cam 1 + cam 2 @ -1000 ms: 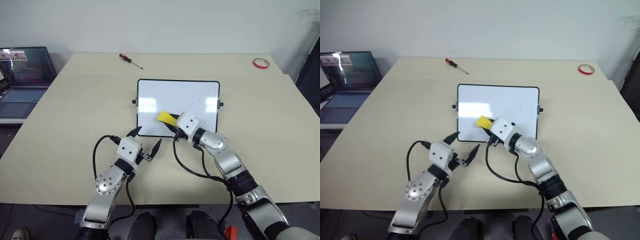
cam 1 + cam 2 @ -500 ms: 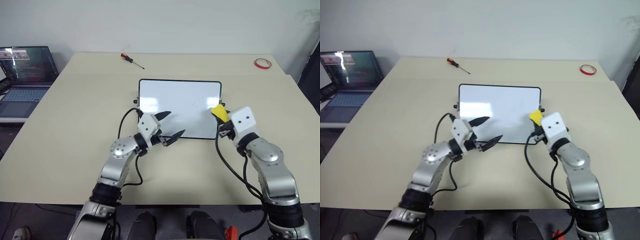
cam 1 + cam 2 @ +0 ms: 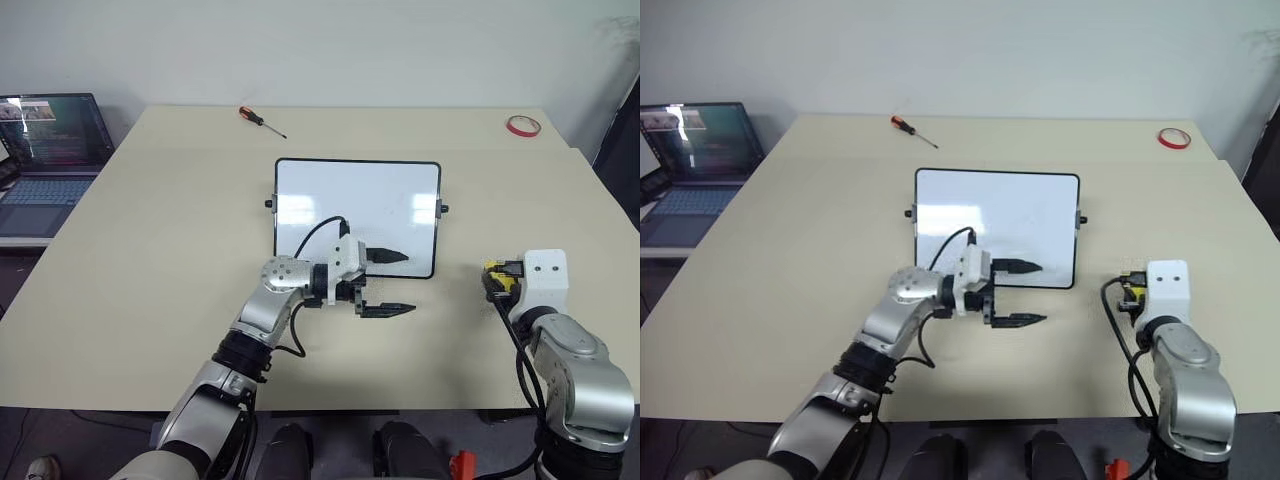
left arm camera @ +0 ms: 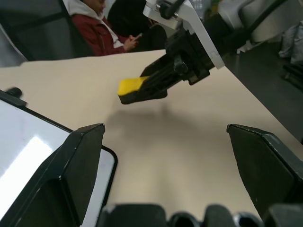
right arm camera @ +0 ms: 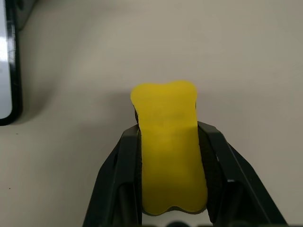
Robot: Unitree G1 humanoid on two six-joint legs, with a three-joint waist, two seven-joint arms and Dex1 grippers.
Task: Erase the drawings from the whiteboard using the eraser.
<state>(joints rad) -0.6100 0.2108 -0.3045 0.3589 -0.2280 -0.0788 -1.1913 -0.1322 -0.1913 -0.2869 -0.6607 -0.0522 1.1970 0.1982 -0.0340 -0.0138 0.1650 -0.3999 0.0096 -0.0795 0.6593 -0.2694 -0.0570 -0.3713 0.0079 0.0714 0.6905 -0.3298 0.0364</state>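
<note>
Up close, the right wrist view shows the yellow eraser (image 5: 168, 146) pinched between the right gripper's (image 5: 169, 156) two black fingers above bare tan table (image 5: 246, 56), with a corner of the whiteboard (image 5: 6, 61) at the edge. From the head views, that gripper hangs off the whiteboard's (image 3: 357, 215) right side, well apart from it. The left gripper (image 3: 388, 282) points level toward the right arm, jaws spread wide, one finger over the board's near edge, the other over the table. A seated person in a red jacket (image 4: 102, 30) appears in the left wrist view.
</note>
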